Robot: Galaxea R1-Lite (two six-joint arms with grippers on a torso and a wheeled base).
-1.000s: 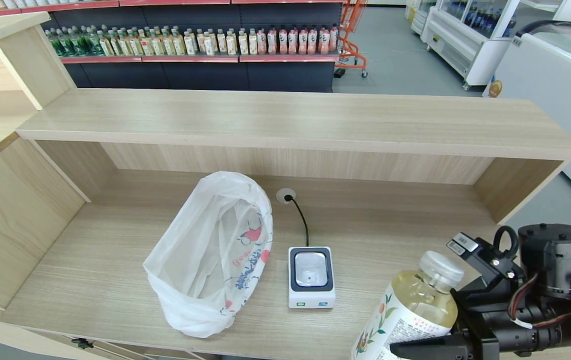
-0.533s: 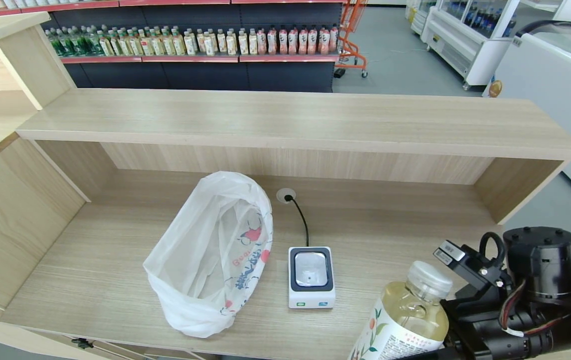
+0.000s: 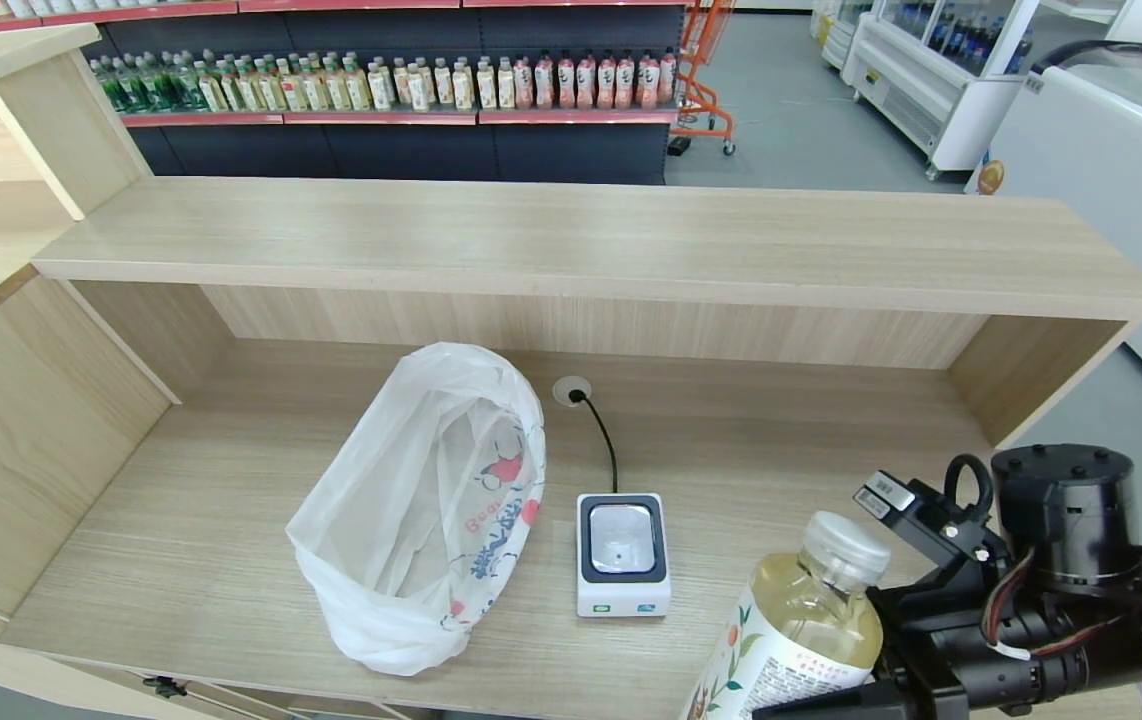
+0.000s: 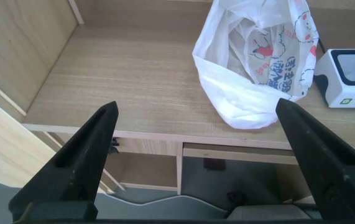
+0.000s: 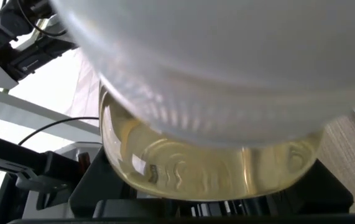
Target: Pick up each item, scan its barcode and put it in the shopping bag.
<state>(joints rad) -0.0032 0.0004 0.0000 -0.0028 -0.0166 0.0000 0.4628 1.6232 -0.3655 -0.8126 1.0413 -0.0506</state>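
A bottle [image 3: 811, 620] of pale yellow drink with a clear cap and a flowered label leans at the counter's front right, with my right gripper [image 3: 896, 645] shut on its body. In the right wrist view the bottle [image 5: 208, 143] sits very close to the camera. The white scanner [image 3: 622, 553] with its glass window lies left of the bottle, cable running to the back. The white shopping bag [image 3: 431, 510] stands open left of the scanner. My left gripper [image 4: 196, 112] hangs open in front of the counter's edge, facing the shopping bag [image 4: 258, 62] and the scanner [image 4: 351, 76].
The wooden counter [image 3: 231, 520] has a raised ledge [image 3: 581, 240] behind and side walls left and right. The scanner cable [image 3: 603, 440] runs to a hole in the counter. Store shelves with bottles [image 3: 381, 85] and freezers [image 3: 941, 70] stand beyond.
My right gripper has carried the bottle to the left, closer to the scanner. The bag and the scanner have not moved.
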